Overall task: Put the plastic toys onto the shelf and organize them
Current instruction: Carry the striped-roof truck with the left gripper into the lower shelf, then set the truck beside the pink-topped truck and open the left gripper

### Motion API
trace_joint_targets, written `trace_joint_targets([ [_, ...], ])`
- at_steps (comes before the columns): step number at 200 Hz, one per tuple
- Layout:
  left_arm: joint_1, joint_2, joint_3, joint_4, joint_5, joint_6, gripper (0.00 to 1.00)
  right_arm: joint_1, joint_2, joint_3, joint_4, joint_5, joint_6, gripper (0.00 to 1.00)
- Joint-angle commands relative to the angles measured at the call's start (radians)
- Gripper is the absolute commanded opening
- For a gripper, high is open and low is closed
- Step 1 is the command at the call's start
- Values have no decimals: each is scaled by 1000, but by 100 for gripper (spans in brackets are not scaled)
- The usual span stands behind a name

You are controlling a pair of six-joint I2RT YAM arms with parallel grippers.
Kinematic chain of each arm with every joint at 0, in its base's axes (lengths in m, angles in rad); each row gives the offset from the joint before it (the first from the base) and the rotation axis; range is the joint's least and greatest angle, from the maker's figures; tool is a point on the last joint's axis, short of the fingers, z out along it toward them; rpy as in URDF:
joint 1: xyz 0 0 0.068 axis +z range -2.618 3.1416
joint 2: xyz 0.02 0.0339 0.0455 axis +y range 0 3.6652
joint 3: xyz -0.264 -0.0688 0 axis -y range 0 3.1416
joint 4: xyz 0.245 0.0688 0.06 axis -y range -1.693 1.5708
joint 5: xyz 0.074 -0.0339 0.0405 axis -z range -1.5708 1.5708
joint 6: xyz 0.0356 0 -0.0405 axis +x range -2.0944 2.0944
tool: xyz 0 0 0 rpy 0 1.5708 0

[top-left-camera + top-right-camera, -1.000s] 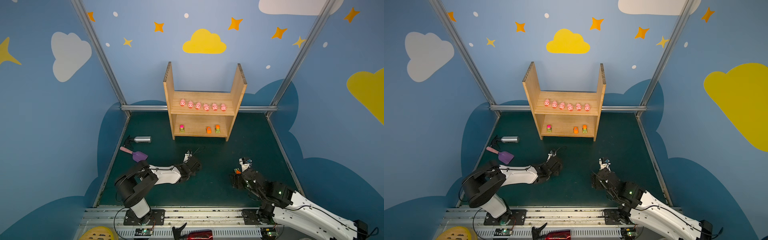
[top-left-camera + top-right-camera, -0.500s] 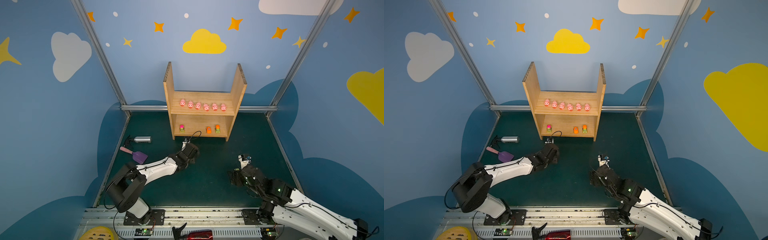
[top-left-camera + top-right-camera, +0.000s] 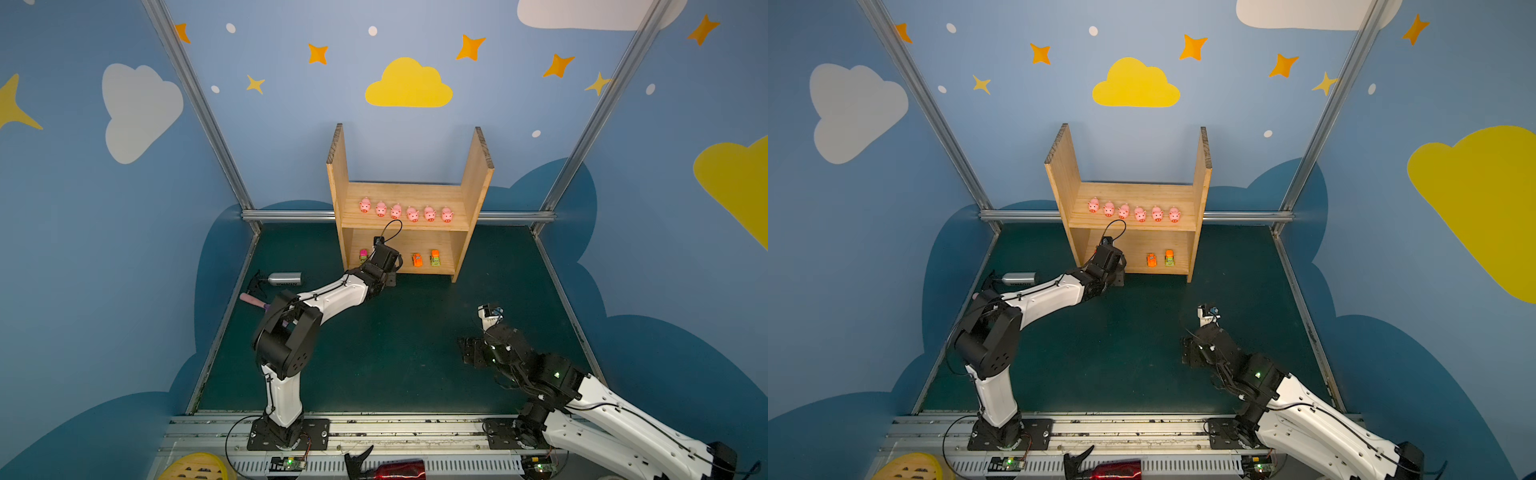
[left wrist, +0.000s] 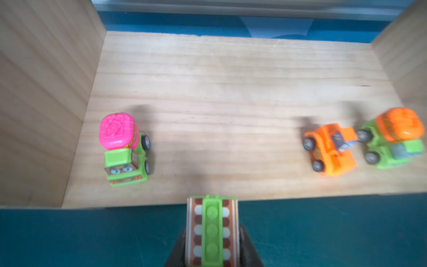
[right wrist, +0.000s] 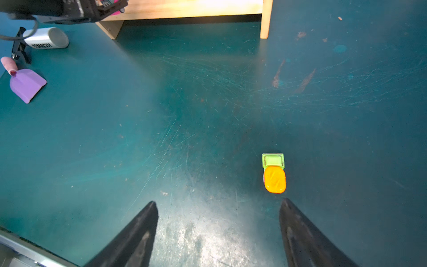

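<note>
a booth of blue walls painted with clouds and orange stars closes round a dark teal, scratched tabletop (image 3: 415,353). at its far edge stands the light natural-wood shelf (image 3: 338,178), two tall side panels and two boards. the left arm reaches to the lower board's front edge. the right arm sits folded low, well apart from the shelf. near the shelf's left panel lie a silver bottle (image 3: 284,278) and a purple scoop with a pink handle (image 5: 26,84), neither part of the job.

six small pink plastic pigs with red snouts (image 3: 405,212) stand in a row on the upper board. the lower board holds a lime green truck with a hot pink drum (image 4: 124,150) near the left panel. toward the right panel, a small orange car (image 4: 329,150) stands just beside a lime green truck with an orange drum (image 4: 392,138).

the left gripper (image 4: 213,228) is clamped tight on a lime green vehicle with brown-and-white striped sides (image 4: 212,219). its nose is at the board's front lip, facing the gap between the pink-drummed truck and the orange car. the right gripper (image 5: 218,203) is spread wide and empty over the tabletop. the one loose toy, a lime green truck with a yellow-orange drum (image 5: 274,173), lies just ahead of one finger.

the step in hand looks like parking the fourth vehicle. the next move calls for easing it in over the board, lowering until the wheels rest, then a gentle release, since it may roll.
</note>
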Motion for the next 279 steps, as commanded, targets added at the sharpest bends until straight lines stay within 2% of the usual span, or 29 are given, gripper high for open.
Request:
trace_joint_targets([
  [1, 17, 45, 64, -29, 9, 32, 28, -20, 4, 27, 3, -16, -21, 81],
  [75, 47, 162, 195, -44, -10, 68, 28, -81, 25, 18, 10, -56, -31, 81],
  [151, 83, 175, 204, -49, 10, 72, 32, -106, 45, 20, 23, -86, -32, 81],
  [186, 85, 177, 212, -51, 25, 77, 37, -112, 42, 16, 23, -89, -29, 81],
  [217, 86, 171, 216, -59, 33, 73, 48, -114, 44, 16, 21, -95, -28, 81],
  [279, 84, 108, 183, -83, 39, 50, 55, -118, 21, 26, 0, -104, -34, 81],
])
